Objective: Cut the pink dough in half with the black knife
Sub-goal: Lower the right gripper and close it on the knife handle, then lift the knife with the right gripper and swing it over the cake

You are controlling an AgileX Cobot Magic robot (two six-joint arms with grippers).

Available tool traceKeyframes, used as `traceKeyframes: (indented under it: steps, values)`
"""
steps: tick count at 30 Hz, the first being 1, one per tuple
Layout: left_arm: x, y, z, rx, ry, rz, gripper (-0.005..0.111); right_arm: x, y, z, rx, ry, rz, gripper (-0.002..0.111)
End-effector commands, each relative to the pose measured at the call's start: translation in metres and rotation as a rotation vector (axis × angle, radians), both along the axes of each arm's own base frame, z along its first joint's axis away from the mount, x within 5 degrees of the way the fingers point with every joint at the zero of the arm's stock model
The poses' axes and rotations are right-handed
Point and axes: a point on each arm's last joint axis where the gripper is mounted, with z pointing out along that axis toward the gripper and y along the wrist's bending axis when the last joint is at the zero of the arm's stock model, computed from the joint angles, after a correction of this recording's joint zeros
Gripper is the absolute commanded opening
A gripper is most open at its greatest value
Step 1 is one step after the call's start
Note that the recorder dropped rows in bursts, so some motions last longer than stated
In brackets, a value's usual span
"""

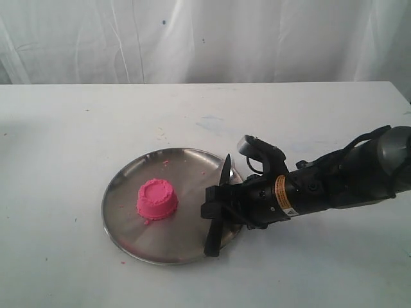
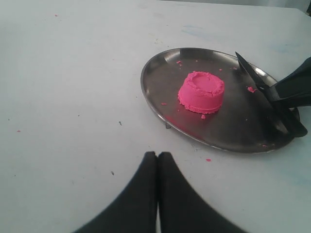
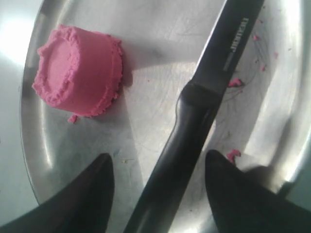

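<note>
The pink dough (image 1: 157,200) (image 2: 201,91) (image 3: 77,70) is one whole round mound with a ridged flat top, standing left of centre on the steel plate (image 1: 117,192) (image 2: 155,73) (image 3: 155,82). The black knife (image 1: 225,172) (image 2: 253,76) (image 3: 194,116) lies across the plate's right side, blade towards the far rim. My right gripper (image 1: 215,205) (image 3: 158,156) is open and straddles the knife handle, with a gap on each side. My left gripper (image 2: 158,154) is shut on nothing, held well above the table near the plate; the exterior view does not show it.
Tiny pink crumbs (image 3: 234,82) lie scattered on the plate beside the blade and on the table (image 2: 73,73). The right arm (image 1: 347,183) stretches in from the right edge. A white curtain (image 1: 205,38) hangs behind the table.
</note>
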Motion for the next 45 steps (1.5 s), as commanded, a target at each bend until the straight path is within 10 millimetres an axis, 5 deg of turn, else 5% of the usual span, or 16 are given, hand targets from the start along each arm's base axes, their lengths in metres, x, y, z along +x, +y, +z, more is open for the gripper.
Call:
traceKeyframes:
  steps: [1, 20, 36, 45]
  values:
    - [0.000, 0.000, -0.001, -0.010, 0.006, 0.001, 0.002, 0.000, -0.001, -0.008, -0.036, 0.022, -0.014, 0.053]
    - [0.000, 0.000, -0.001, -0.010, 0.006, 0.001, 0.002, -0.006, 0.004, -0.030, -0.145, 0.053, -0.007, 0.048]
    - [0.000, 0.000, -0.001, -0.010, 0.006, 0.001, 0.002, -0.003, -0.002, -0.034, -0.205, 0.053, -0.065, 0.015]
    - [0.000, 0.000, -0.001, -0.010, 0.006, 0.001, 0.002, 0.007, -0.003, 0.003, -0.207, -0.097, -0.068, 0.008]
